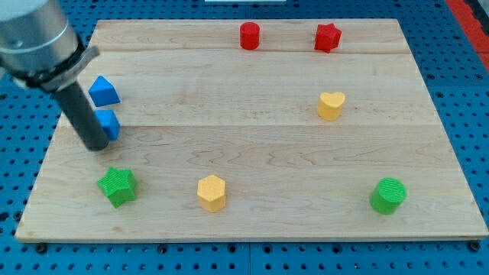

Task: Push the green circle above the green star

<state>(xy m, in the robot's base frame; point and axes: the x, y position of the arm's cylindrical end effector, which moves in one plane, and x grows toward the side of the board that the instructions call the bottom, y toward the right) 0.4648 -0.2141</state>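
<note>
The green circle (388, 195) sits near the board's bottom right corner. The green star (118, 186) lies at the bottom left. My tip (97, 145) rests on the board at the left, just above the green star and touching or right beside the lower blue block (109, 124). The tip is far to the left of the green circle.
A blue triangle-like block (103, 91) lies above the lower blue block. A yellow hexagon (212, 192) is at bottom centre. A yellow heart (331, 105) is at right centre. A red cylinder (250, 36) and a red star (327, 37) sit at the top. The wooden board (252, 137) rests on a blue pegboard.
</note>
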